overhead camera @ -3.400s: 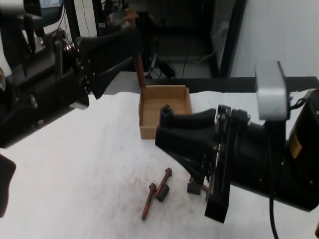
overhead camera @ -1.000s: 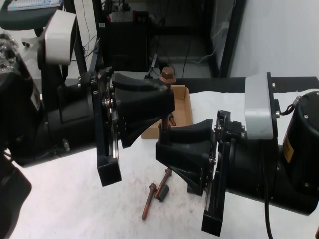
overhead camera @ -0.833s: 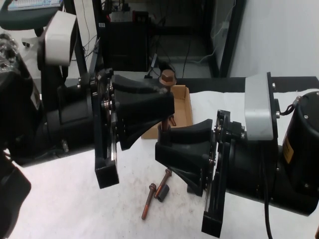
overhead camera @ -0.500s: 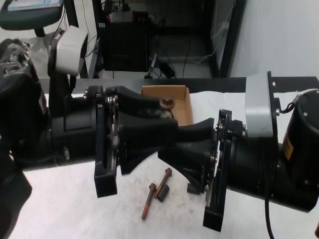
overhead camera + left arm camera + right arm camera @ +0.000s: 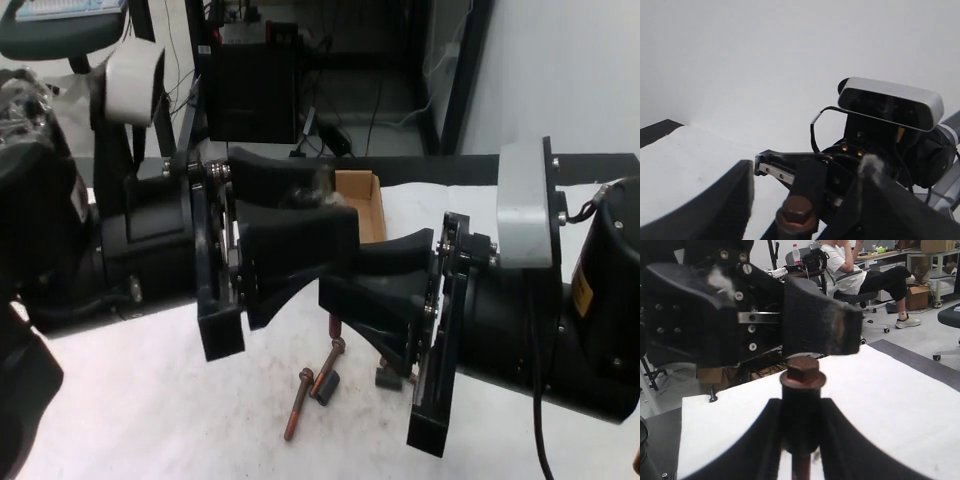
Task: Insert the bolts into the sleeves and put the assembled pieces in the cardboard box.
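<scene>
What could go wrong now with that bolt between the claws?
The bolt sits in the sleeve pinched by the right gripper; tilting on the way to the cardboard box could let it slide out. The open left gripper flanks the bolt head closely, so withdrawing might knock it.

White bench [image 5: 150, 400], cardboard box [image 5: 363, 205], two bolts [image 5: 297, 405] (lying loose), two sleeves [image 5: 386, 378]

Rusty brown metal bolt [image 5: 802, 376], matt black sleeve [image 5: 801, 425], white cloth [image 5: 150, 400], plain cardboard box [image 5: 366, 205]
</scene>
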Robot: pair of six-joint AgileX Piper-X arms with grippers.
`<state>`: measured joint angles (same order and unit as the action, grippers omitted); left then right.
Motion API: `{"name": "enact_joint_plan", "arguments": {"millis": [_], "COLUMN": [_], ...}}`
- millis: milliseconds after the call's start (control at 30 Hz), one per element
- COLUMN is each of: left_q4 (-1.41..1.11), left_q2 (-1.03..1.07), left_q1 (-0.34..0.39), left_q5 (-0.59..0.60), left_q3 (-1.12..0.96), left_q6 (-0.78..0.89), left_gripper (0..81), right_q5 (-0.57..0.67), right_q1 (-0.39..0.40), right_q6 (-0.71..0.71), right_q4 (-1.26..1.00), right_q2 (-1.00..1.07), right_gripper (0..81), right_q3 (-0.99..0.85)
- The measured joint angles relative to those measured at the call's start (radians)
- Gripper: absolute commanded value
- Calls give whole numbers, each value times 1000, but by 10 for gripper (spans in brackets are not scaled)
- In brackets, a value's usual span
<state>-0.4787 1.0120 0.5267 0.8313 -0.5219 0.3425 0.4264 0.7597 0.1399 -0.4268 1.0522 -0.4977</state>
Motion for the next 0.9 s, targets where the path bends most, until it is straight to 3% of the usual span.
{"name": "enact_joint_plan", "arguments": {"millis": [133,233,300,433,533,600,900], "left_q4": [39,-96,-205,-356,-337,-261,290], "left_q2": [1,1,1,-9,-20,-20,-17], "left_q1": [0,-9,-19,-50,-63,-65,-65], "left_q5": [-32,-91,-223,-397,-432,-421,-406], "left_q3": [0,0,-7,-27,-30,-32,-31], "left_q6": [-35,-29,22,58,62,62,57], "left_gripper": [563,563,542,335,99,1,3], "right_q5": [0,-9,-73,-236,-293,-301,-314], "right_q1": [0,0,0,-28,-96,-122,-254], "right_q6": [0,0,0,21,37,42,44], "right_q4": [-5,0,55,225,367,420,658], "right_q2": [0,0,0,0,25,44,254], "right_gripper": [8,8,8,8,8,8,8], "right_q3": [0,0,0,-9,-59,-97,-417]}}
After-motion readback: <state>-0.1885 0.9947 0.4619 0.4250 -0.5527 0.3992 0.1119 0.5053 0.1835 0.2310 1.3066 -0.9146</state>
